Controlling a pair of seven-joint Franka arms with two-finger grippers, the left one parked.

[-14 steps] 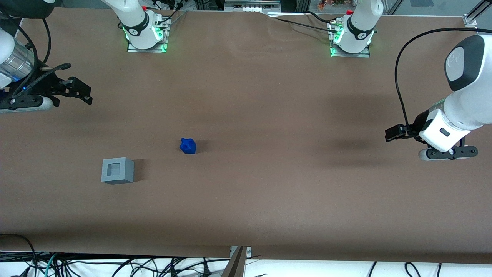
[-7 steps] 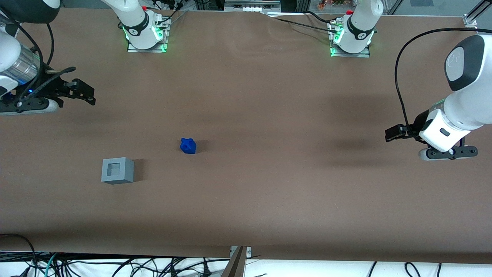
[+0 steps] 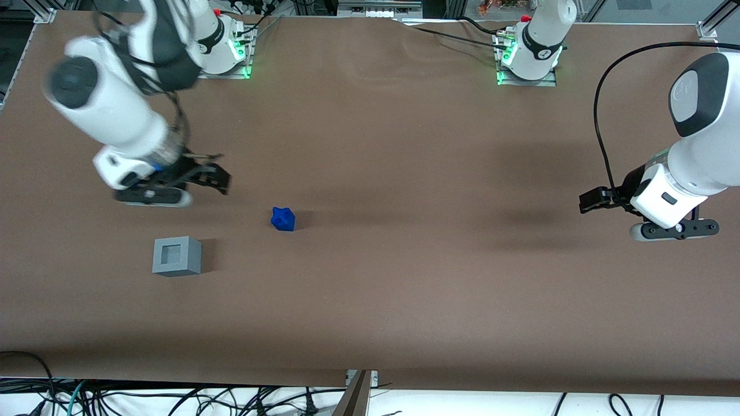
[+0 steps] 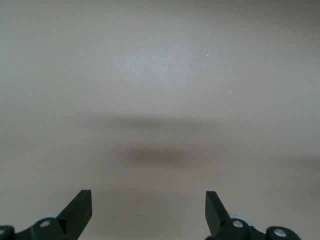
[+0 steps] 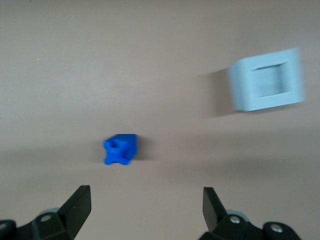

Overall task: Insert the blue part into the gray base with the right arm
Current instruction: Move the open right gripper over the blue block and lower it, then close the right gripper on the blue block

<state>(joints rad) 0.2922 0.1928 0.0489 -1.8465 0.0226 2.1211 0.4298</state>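
One open tool (image 3: 217,180) above table (image 3: 404,173)

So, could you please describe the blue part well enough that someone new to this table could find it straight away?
Start at the brown table, toward the working arm's end, where the gripper hangs with its fingers open. The blue part lies apart from it on the bare surface. It is smaller than the gray base, bright blue and knobbly, with a recess.
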